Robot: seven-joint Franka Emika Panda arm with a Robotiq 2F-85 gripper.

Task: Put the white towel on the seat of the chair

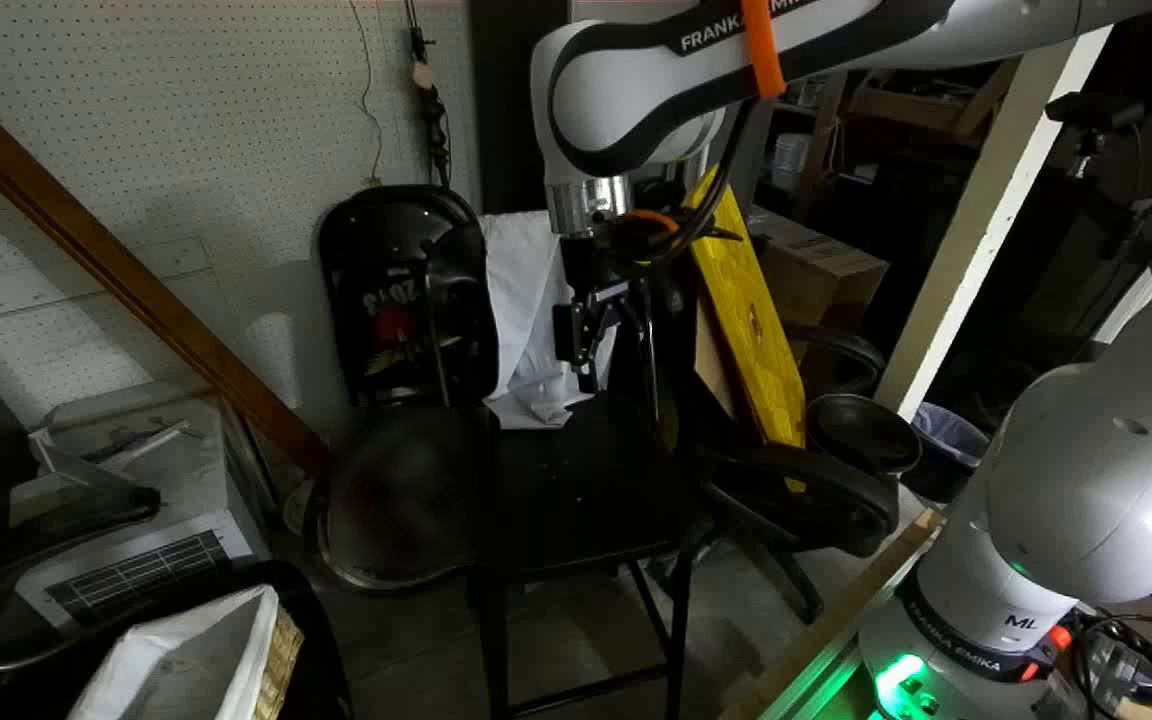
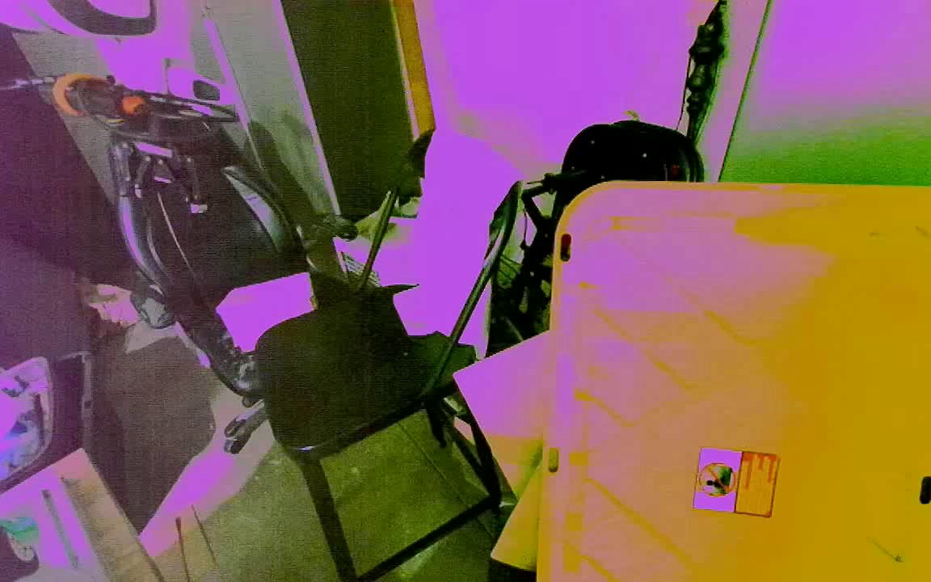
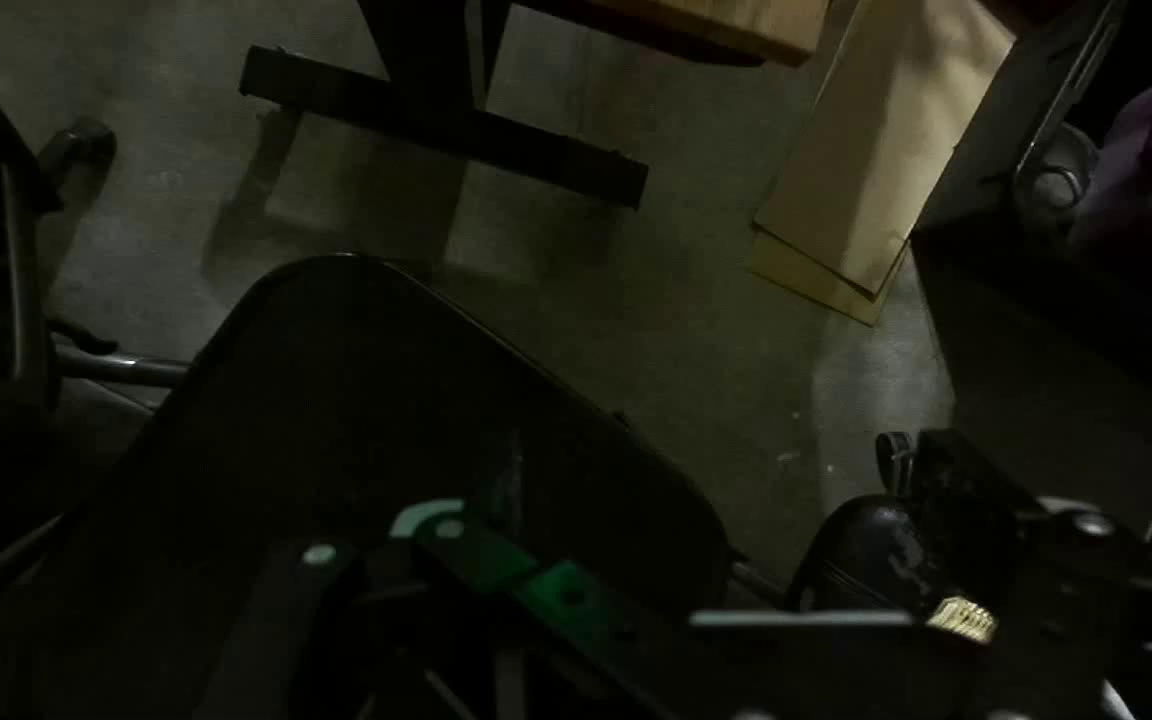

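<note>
Wrinkled white cloth towel (image 1: 524,300) seen draped at back of tall, thin-legged black chair (image 1: 586,505) — lower folds rested on rear of flat dark seat (image 1: 586,470). Black two-fingered pincer (image 1: 579,358) held in front of towel in exterior view — jaws parted. Flat yellow board (image 1: 751,310) tilted beside chair.

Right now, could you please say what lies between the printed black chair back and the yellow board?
In an exterior view, the white towel, with the pincer in front.
</note>
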